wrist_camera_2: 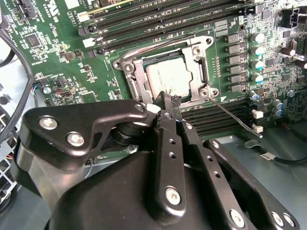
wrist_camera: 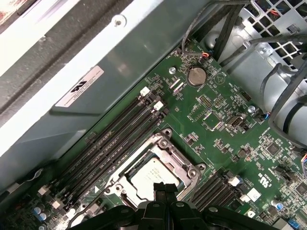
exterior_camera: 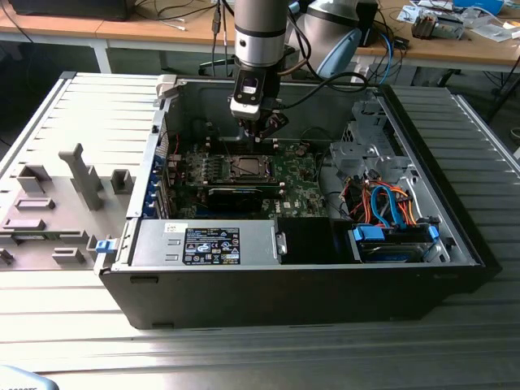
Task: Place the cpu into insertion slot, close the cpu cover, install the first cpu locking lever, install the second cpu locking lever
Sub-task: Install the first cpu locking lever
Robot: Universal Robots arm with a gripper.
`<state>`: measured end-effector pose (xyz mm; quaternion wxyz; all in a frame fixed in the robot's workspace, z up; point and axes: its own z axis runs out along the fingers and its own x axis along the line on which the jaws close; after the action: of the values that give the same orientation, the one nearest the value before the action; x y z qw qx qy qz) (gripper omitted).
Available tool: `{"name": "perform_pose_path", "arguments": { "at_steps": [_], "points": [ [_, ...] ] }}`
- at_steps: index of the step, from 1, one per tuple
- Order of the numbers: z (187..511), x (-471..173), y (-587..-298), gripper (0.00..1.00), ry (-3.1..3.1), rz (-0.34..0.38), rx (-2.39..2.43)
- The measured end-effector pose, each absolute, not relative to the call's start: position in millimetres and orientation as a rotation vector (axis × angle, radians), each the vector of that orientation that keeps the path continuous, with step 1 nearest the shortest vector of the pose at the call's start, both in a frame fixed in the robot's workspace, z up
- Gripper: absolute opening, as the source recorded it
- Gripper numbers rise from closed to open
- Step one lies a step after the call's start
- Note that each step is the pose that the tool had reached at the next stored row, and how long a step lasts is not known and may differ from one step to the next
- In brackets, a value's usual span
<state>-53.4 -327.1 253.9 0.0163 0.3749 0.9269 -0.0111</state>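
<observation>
The gripper (wrist_camera_2: 166,99), fingers together and empty, hangs just above the cpu cover (wrist_camera_2: 195,67). The cover lies flat over the cpu (wrist_camera_2: 168,79).

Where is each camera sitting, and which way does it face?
Exterior view: off the arm, above the open computer case, looking down at the motherboard; arm and gripper show.
Second wrist view: on the arm, looking along the gripper at the cpu.
First wrist view: on the arm, facing the cpu from another side past the gripper.
Both wrist views share cpu and gripper.
</observation>
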Motion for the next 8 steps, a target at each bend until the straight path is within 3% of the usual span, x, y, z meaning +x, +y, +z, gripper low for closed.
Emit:
{"name": "perform_pose_path", "arguments": {
  "at_steps": [8],
  "points": [
    [253.9,-53.4,-327.1,0.11,2.892,-0.034,1.140]
  ]
}}
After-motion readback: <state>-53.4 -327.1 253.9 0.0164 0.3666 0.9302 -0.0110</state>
